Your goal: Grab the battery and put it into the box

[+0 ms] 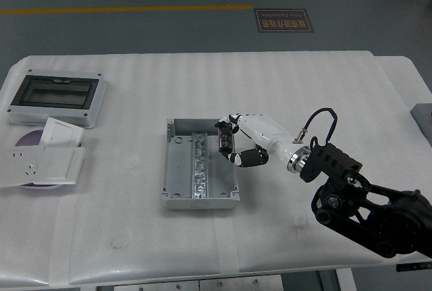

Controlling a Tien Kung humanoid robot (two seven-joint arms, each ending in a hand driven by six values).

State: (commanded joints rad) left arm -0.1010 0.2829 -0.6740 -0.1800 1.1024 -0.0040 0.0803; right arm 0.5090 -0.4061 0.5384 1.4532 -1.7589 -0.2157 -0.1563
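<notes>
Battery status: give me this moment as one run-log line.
right hand: shut on battery | battery: upright, over right side of open grey box | release: not yet | left hand: not in view
</notes>
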